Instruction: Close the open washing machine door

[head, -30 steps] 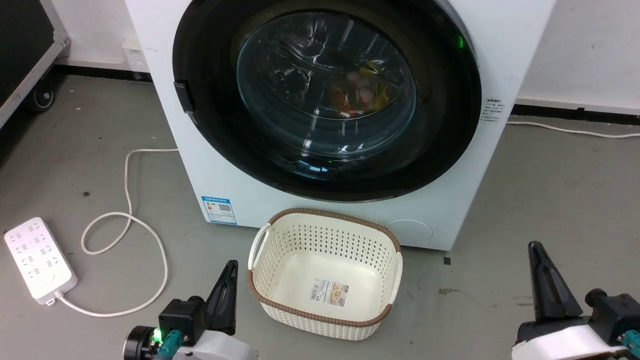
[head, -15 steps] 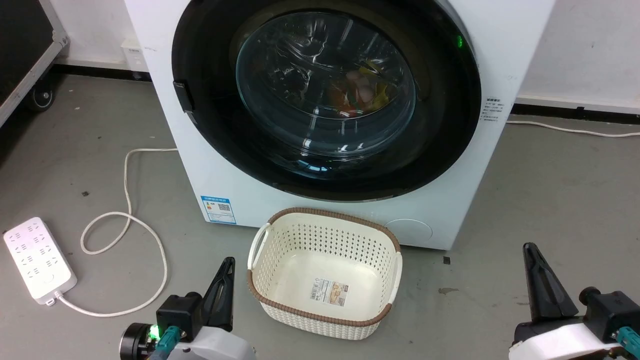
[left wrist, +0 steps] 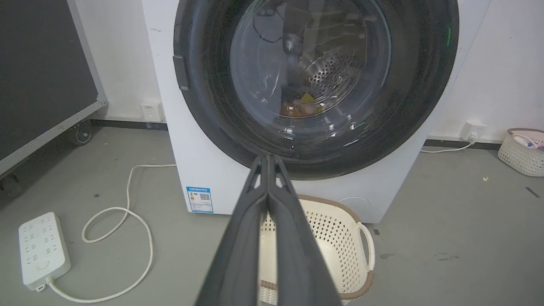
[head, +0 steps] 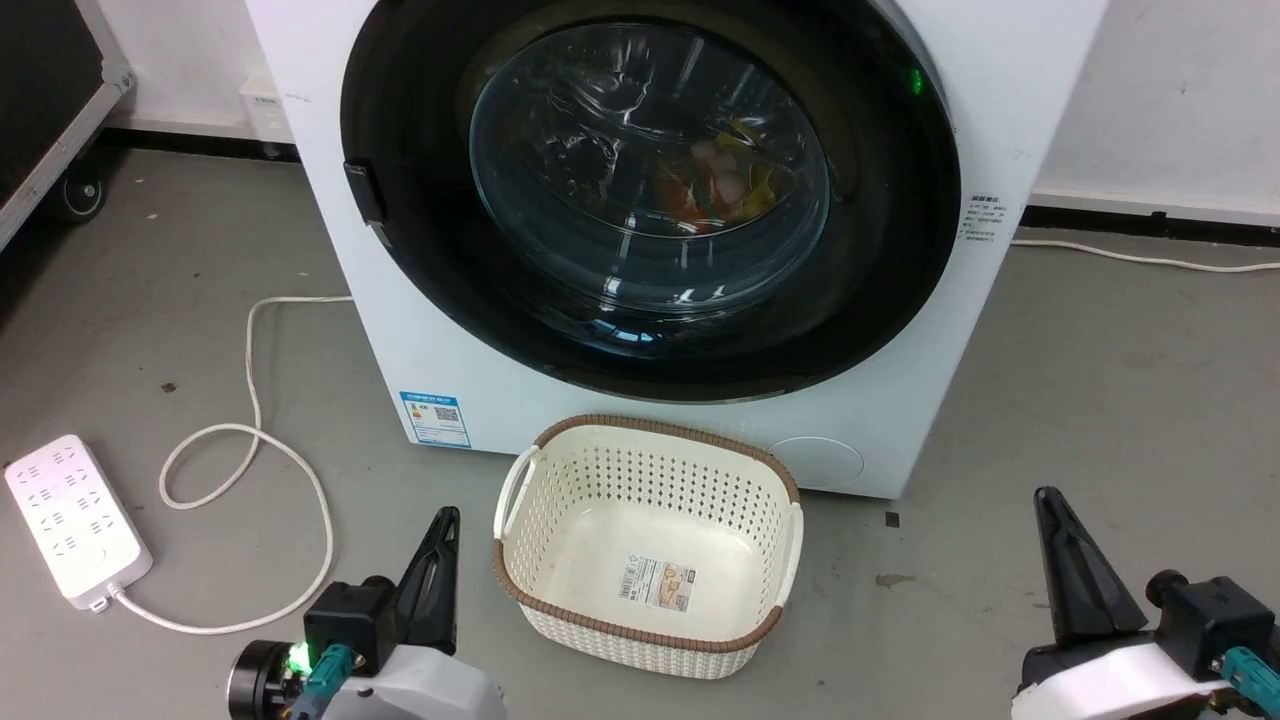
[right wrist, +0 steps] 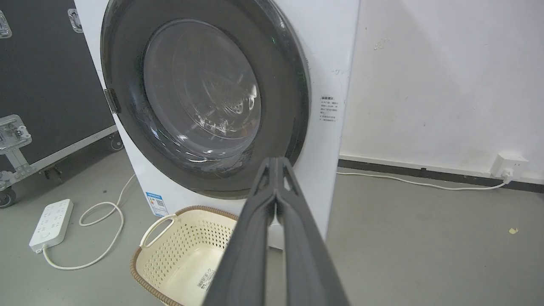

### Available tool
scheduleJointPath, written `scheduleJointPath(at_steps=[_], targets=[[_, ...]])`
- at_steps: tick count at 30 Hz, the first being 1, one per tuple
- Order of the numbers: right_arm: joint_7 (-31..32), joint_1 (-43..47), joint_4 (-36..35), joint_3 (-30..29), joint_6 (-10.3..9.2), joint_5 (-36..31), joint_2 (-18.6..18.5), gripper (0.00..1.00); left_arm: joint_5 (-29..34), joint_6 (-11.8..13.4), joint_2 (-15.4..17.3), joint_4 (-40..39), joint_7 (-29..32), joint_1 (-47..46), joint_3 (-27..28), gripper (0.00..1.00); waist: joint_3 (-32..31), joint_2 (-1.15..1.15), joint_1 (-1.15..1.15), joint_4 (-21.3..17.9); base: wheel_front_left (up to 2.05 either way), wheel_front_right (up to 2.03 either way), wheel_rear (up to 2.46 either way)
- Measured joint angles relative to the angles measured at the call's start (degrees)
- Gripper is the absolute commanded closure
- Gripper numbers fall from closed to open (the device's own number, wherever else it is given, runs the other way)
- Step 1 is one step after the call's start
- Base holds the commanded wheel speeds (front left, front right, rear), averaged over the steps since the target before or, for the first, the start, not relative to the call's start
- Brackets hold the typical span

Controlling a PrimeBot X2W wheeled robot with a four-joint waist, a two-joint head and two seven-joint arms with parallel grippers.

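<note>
Seemingly the closing itself is done: the door (head: 650, 190) sits in the round recess of the machine (head: 440, 340), its black ring level with the white front as far as the head and right wrist views show, with no gap that I can make out at the latch (head: 362, 190) on its left edge. Coloured laundry shows dimly through the glass. The machine stands on the floor (head: 1100, 380) against the back wall, and an empty basket (head: 660, 428) sits on the floor just before its front, below the door. Neither arm touches anything. The left end effector (head: 446, 520) hangs low near the basket's left side, and the right end effector (head: 1047, 498) hangs well apart to the basket's right. Each wrist view shows its two fingers (left wrist: 250, 221) pressed together along their length, holding nothing. I judge the step in hand to be the check after the push, not the push. Whether the catch has truly engaged cannot be told from here. If it has not, the next move calls for a closed fingertip set on the ring beside the latch, not on the bulging glass, and a short firm press straight inward, passing over the basket. If it has, the arms need only hold off.
</note>
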Motion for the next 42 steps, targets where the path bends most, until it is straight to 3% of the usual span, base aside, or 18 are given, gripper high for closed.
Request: scheduleJointPath(at_steps=[42], targets=[[5.01, -0.07, -1.25, 1.54, 0.00, -1.99, 0.00, 1.00, 2.63, 1.44, 0.01, -4.60, 4.98, 0.42, 2.27, 1.00, 0.24, 0.00, 0.00, -0.41, 0.00, 0.00, 0.00]])
